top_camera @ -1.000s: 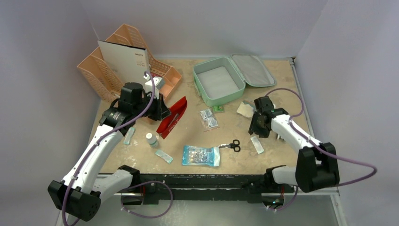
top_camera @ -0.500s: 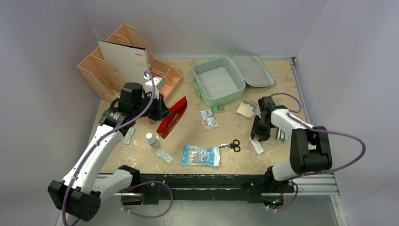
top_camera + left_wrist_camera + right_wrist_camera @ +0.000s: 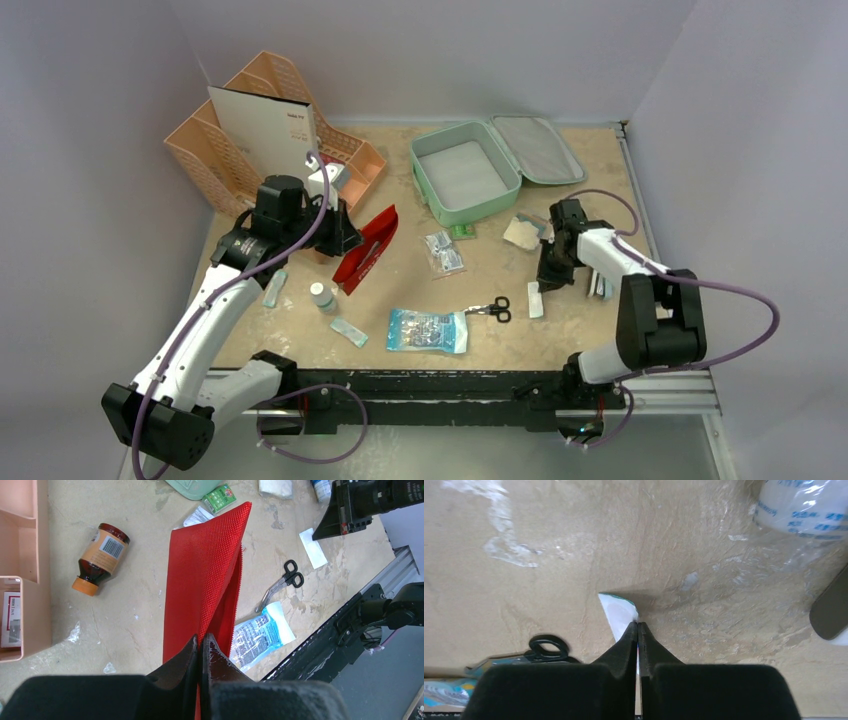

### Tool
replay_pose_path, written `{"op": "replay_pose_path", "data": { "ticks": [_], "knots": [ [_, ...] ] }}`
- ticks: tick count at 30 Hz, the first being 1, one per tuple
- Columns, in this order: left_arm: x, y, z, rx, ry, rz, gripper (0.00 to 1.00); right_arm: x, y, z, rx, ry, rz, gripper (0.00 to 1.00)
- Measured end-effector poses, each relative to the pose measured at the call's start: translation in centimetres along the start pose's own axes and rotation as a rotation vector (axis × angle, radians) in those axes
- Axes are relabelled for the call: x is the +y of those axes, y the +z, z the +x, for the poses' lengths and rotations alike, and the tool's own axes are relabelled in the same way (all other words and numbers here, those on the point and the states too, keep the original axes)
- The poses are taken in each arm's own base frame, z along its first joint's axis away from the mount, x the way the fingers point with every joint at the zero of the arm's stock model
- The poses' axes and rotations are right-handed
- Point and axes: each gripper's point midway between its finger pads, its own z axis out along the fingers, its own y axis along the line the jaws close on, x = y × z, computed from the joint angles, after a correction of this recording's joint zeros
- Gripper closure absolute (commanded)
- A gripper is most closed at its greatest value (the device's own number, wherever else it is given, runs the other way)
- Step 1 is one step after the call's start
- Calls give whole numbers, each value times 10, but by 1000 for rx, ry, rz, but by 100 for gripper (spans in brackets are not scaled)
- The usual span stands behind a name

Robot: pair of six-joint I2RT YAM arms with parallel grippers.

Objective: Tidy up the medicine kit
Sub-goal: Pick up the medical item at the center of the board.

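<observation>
The mint-green medicine kit [image 3: 470, 212] lies open at the back of the table, its tray empty and its grey-lined lid [image 3: 538, 148] folded back to the right. My left gripper [image 3: 201, 639] is shut on the edge of a red zippered pouch [image 3: 205, 575], holding it up left of centre [image 3: 366, 250]. In front of the kit and to its right, my right gripper [image 3: 638, 625] is shut on one end of a small white packet [image 3: 619, 612]. The packet's free end [image 3: 534, 299] points toward the table's near edge.
A peach organizer [image 3: 250, 150] stands at the back left. Black scissors [image 3: 495, 308], a blue-and-white pack [image 3: 428, 330], clear sachets [image 3: 443, 252], a small white bottle [image 3: 322, 297], a brown bottle [image 3: 100, 557] and a gauze pad [image 3: 520, 232] lie scattered about.
My right gripper came down over the white packet, shut on it and shifted it slightly left. The left arm and red pouch have not moved.
</observation>
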Motion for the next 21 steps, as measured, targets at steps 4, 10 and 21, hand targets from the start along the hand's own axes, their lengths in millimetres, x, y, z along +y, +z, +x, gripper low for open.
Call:
{"op": "replay_pose_path", "data": {
  "ticks": [4,10,21],
  "knots": [
    [0,0,0,0,0,0,100,5,-12,-12,-81,-11,-28,100],
    [0,0,0,0,0,0,100,14,-36,-31,-216,-28,-85,100],
    [-7,1,-4,-13,9,42,100,57,-103,-43,-432,-100,-335,100]
  ]
}}
